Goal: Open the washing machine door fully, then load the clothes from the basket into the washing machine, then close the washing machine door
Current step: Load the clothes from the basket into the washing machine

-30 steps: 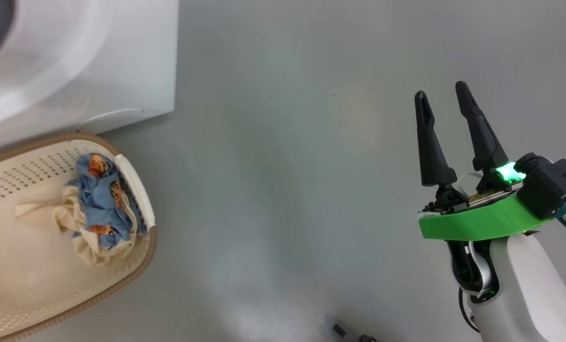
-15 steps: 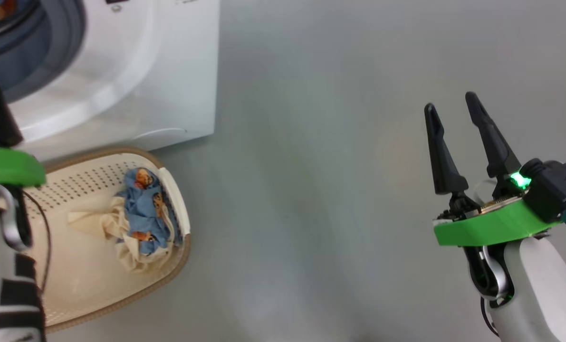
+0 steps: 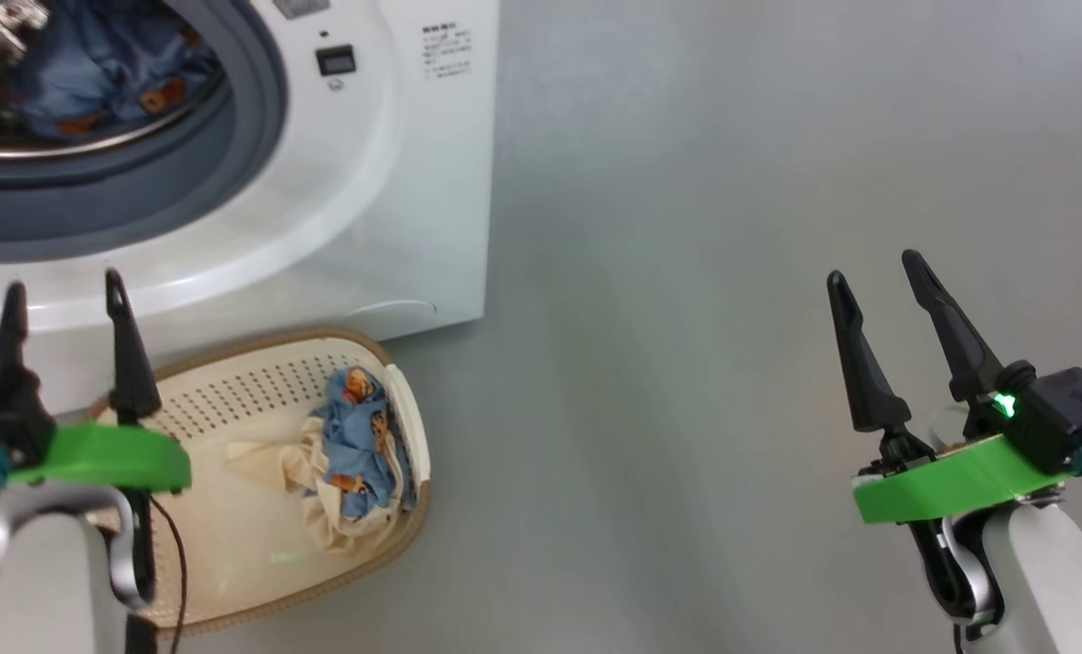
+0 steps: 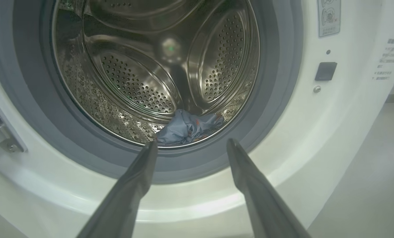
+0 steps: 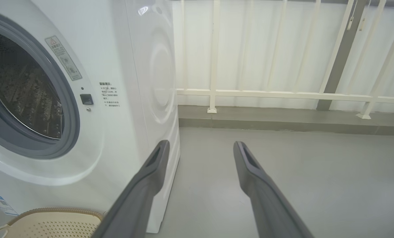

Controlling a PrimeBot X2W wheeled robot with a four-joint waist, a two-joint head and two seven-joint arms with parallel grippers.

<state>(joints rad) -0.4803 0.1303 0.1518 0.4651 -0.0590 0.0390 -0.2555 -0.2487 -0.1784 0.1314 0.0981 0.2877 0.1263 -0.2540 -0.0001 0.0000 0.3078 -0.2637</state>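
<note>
The washing machine [image 3: 395, 182] stands at the upper left with its drum mouth uncovered; the washing machine door is out of view. A light blue garment [image 3: 114, 64] lies inside the steel drum [image 4: 134, 76], low at the front [image 4: 187, 127]. Below the machine sits the cream basket [image 3: 232, 395], holding blue printed clothes [image 3: 359, 445] and a cream piece [image 3: 268, 463]. My left gripper [image 3: 64, 286] is open and empty above the basket's left end, pointing at the drum mouth [image 4: 192, 142]. My right gripper [image 3: 874, 268] hovers open and empty over bare floor, far to the right [image 5: 200, 143].
Grey floor [image 3: 668, 318] spreads right of the machine and basket. A white railing [image 5: 283, 94] with pale curtains runs along a low kerb behind the machine's right side. The grey rubber ring [image 4: 276, 99] lines the drum mouth.
The head camera has swung, so the whole picture slid right and down: the drum mouth and my left gripper came further into view. Both grippers stayed open.
</note>
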